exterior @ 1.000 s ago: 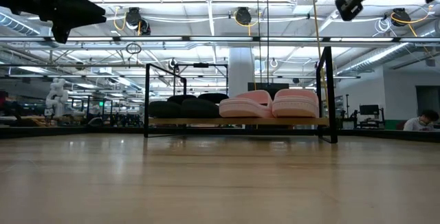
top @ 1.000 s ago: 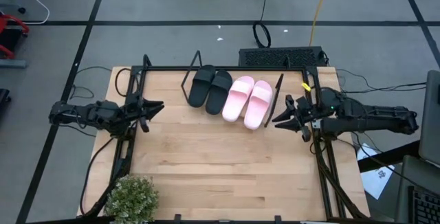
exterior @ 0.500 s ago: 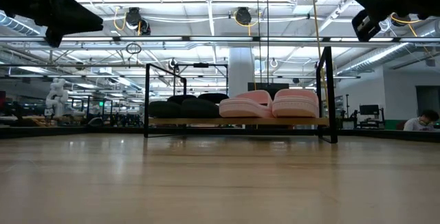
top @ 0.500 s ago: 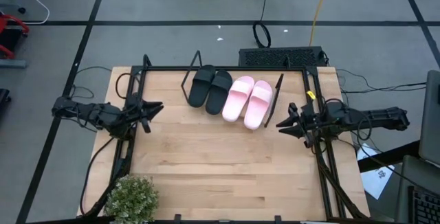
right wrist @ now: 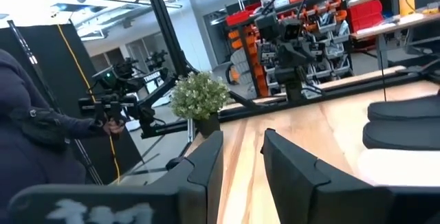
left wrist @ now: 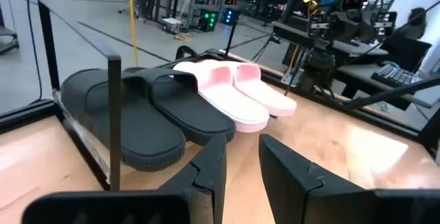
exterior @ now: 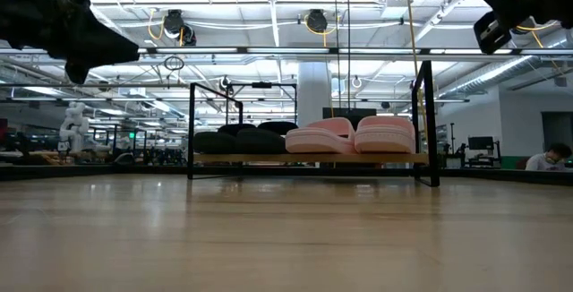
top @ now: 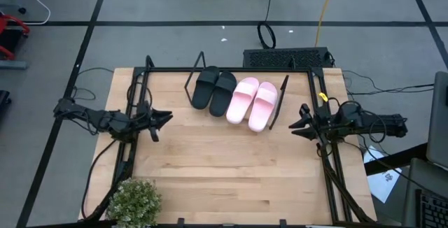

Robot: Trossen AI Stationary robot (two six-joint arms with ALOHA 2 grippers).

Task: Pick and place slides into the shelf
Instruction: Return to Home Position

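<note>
Both pairs of slides rest sole-down, side by side, on the shelf (exterior: pixel 304 158) at the table's far middle: the black pair (top: pixel 213 88) on the left, the pink pair (top: pixel 252 102) on the right. The left wrist view shows the black pair (left wrist: pixel 137 114) and the pink pair (left wrist: pixel 234 93) lying on the slanted board. My left gripper (top: pixel 164 118) hovers open near the table's left edge, pointing right. My right gripper (top: pixel 295 126) hovers open by the right edge, pointing left. Neither holds anything.
A potted plant (top: pixel 133 200) stands at the table's near left corner. Black frame rails (top: pixel 129 151) run along the left and right edges under the arms. A person in dark clothing (right wrist: pixel 34 135) is beyond the table's near side. Bare wood (top: pixel 224 165) lies between the arms.
My right gripper has drawn back from the shelf's right end toward the table's right edge and sunk a little. My left gripper has shifted slightly toward the near edge. The slides have stayed where they were on the shelf.
</note>
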